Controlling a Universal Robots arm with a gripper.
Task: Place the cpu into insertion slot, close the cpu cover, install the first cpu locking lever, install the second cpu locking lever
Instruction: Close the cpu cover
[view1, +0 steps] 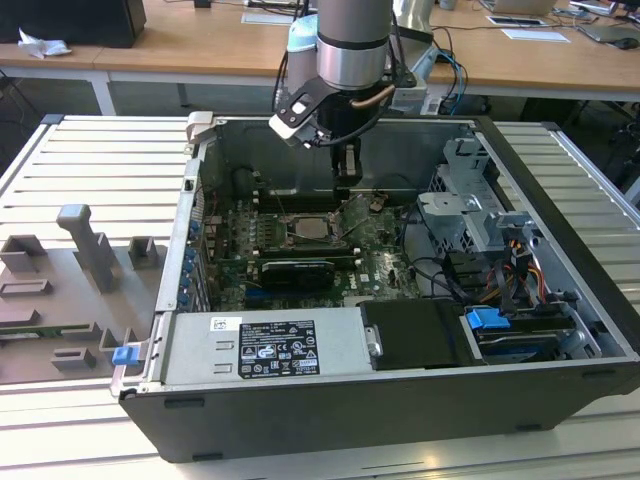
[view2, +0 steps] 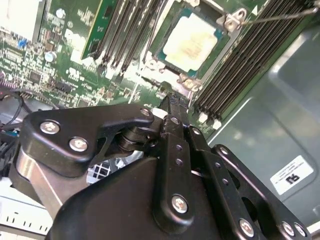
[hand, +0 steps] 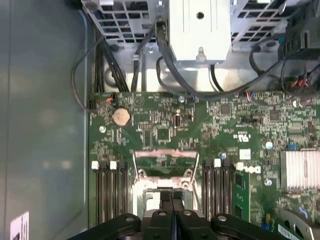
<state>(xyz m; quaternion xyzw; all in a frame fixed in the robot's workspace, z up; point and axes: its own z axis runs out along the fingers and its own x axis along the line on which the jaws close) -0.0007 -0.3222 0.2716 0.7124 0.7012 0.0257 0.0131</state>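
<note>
The cpu, a pale square chip, lies flat in the insertion slot on the green board; in the exterior view the slot is in the middle of the open case. The cpu cover, a silvery frame with a window, stands swung open off the slot. My gripper hangs just above the board beside the slot, on the side toward the exterior view's right. Its black fingers are pressed together with nothing between them, and their tips sit close to the cover's hinge edge. A thin wire locking lever stands raised.
Long memory slots flank the socket on both sides. A black graphics card lies nearer the case front, with a power supply before it. A grey drive cage and cable bundle crowd the exterior view's right.
</note>
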